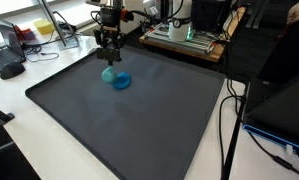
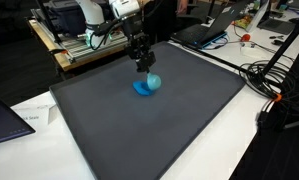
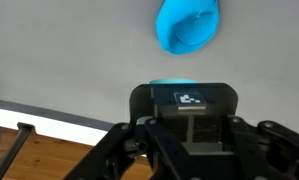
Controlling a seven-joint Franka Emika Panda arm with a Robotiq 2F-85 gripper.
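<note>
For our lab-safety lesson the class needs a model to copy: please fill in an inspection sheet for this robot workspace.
Surface: dark grey mat lying flat on a white table.
Job's things: one blue, soft-looking object on the mat and a light teal ball in the gripper.
Clutter: a white printed sheet on the table beside the mat.
Grippers: the gripper hangs beside the blue object; it is holding a light teal ball; opening cannot be told.
Cables: black cables run along the mat's edge; a bundle lies beside it.
Surroundings: a laptop and benches with equipment behind.
</note>
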